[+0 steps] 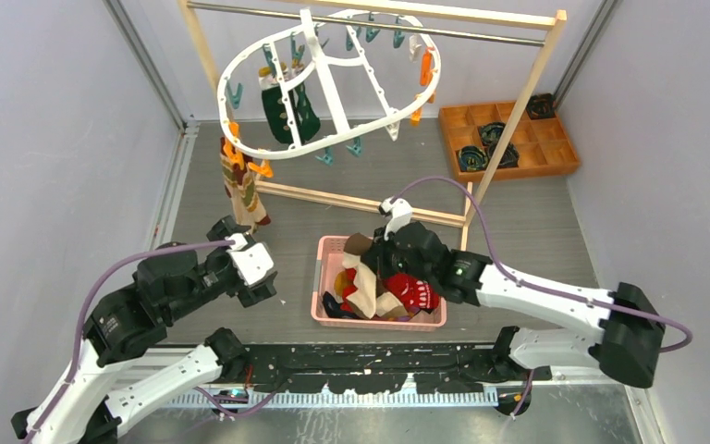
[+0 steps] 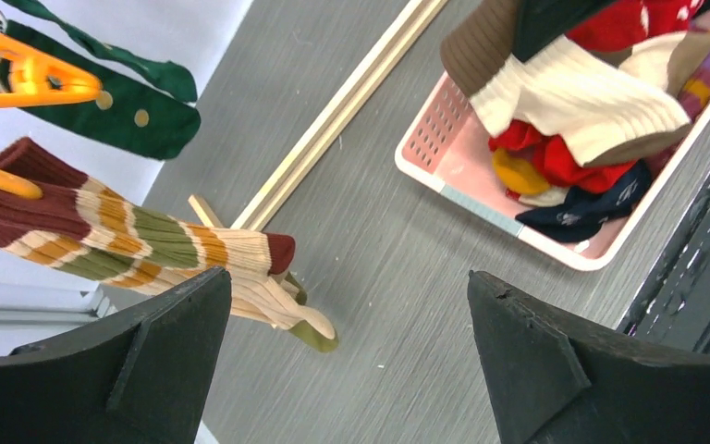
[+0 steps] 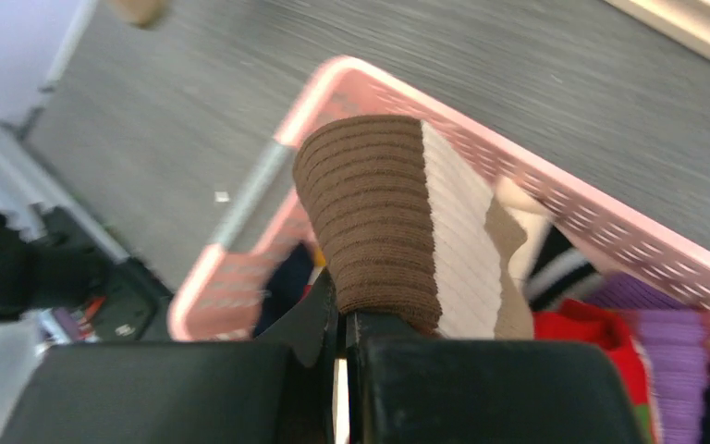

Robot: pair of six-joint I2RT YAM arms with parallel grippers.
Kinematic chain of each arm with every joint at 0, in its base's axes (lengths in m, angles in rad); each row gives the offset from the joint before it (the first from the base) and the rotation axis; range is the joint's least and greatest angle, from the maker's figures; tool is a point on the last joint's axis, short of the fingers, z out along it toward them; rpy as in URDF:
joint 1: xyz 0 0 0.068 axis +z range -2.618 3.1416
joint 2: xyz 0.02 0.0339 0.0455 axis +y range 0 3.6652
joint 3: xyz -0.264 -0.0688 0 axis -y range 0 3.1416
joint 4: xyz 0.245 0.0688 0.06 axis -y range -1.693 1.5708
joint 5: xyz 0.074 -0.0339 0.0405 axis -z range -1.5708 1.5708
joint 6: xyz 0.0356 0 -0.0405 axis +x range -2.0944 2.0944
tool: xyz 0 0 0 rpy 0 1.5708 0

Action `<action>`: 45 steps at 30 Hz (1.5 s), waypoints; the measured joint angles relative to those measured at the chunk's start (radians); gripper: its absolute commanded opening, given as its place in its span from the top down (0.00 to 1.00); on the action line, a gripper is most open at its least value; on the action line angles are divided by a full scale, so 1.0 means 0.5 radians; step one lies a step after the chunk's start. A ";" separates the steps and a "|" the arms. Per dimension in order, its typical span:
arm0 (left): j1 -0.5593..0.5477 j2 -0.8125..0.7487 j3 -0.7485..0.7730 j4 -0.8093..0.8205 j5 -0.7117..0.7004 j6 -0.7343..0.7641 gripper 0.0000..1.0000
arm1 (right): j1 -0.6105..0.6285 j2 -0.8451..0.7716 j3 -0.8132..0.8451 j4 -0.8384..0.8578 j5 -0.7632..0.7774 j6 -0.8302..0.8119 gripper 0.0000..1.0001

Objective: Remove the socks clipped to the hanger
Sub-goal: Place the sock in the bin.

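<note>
The white oval hanger [image 1: 333,65] hangs from the rail at the back. Dark green socks [image 1: 288,106] are clipped inside its left part. A striped cream, green and maroon sock [image 1: 240,190] hangs from orange clips [image 2: 28,79] at its front left; the left wrist view shows it too [image 2: 148,236]. My left gripper [image 1: 245,264] is open and empty, just below and in front of the striped sock's toe. My right gripper [image 3: 342,314] is shut on a brown-cuffed cream sock [image 3: 379,222] and holds it over the pink basket [image 1: 328,245], which holds several socks.
The light wooden rack's base bar [image 1: 351,199] lies across the table between the hanger and the basket. Its right post [image 1: 518,111] slants up beside a wooden compartment tray [image 1: 564,162] with dark items at the back right. Grey walls close both sides.
</note>
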 measured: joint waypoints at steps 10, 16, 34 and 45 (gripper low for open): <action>0.002 0.048 -0.034 -0.037 -0.240 0.150 0.00 | -0.182 0.357 -0.063 -0.266 0.137 0.145 0.60; 0.011 0.109 -0.098 0.078 -0.462 0.156 0.00 | -0.182 0.101 0.117 -0.731 0.254 0.241 0.36; 1.554 0.659 0.368 0.094 0.465 -0.087 0.00 | -0.322 0.397 -0.196 -0.064 0.166 0.383 0.89; 2.197 0.974 0.392 0.048 1.413 -0.378 0.10 | 0.041 -0.140 -0.184 -0.085 0.722 0.282 0.58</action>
